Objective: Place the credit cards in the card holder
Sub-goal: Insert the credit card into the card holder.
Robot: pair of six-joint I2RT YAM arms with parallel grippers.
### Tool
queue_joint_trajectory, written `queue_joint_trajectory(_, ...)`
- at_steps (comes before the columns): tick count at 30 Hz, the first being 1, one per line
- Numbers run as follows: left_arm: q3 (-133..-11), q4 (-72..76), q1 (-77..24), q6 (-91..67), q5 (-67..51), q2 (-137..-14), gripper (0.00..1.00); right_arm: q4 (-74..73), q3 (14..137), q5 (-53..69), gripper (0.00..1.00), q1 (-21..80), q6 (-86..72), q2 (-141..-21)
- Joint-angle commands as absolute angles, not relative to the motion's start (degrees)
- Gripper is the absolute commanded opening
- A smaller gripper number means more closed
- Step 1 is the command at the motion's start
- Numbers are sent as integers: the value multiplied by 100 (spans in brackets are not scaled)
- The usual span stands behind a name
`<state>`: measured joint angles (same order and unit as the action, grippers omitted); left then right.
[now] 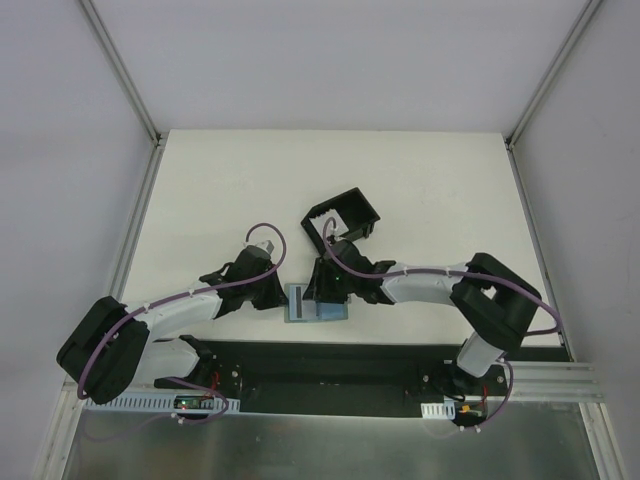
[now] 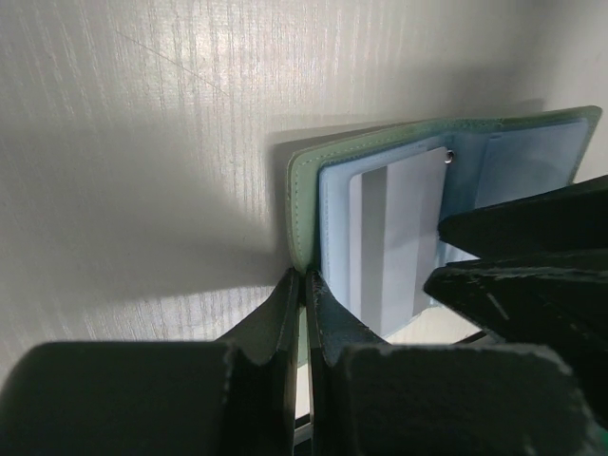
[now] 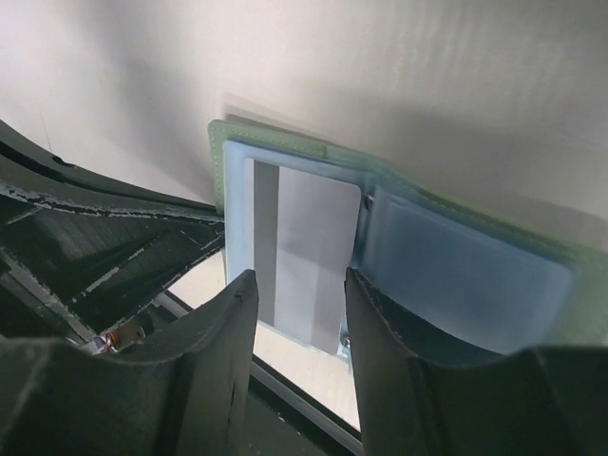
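The left gripper [image 2: 304,277] pinches the edge of the open grey-green case [image 2: 300,199]. Inside it lies the whitish-grey card [image 3: 309,237], under the parted jaws of the right gripper [image 3: 299,277]. The card holder [image 1: 362,210] stands apart behind. A light blue card cannot be distinguished.

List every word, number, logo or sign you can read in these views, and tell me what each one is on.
No text can be read in any view.
whitish-grey card: a dark stripe only, no print visible.
grey-green case: plain, apart from a snap dot.
black card holder: no marking visible.
circuit board at the left arm's base: any marking is too small to read.
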<state>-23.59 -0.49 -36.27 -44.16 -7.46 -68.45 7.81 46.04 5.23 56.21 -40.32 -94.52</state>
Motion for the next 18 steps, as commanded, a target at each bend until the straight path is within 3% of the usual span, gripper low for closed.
queue_joint_trajectory(1, -2303, -422, -3568, -4245, -685, -6838, 0, 790, 5001, 887, 43, 5713, -3963, -9773)
queue_joint_trajectory(11, -2276, -413, -3568, -4280, -659, -6785, 0, 1441, 4949, 1116, 36, 5713, -3911, -9809)
queue_joint_trajectory(18, -2285, -413, -3568, -4350, -580, -6803, 0, 1381, 4693, 1160, 43, 5450, -3491, -8880)
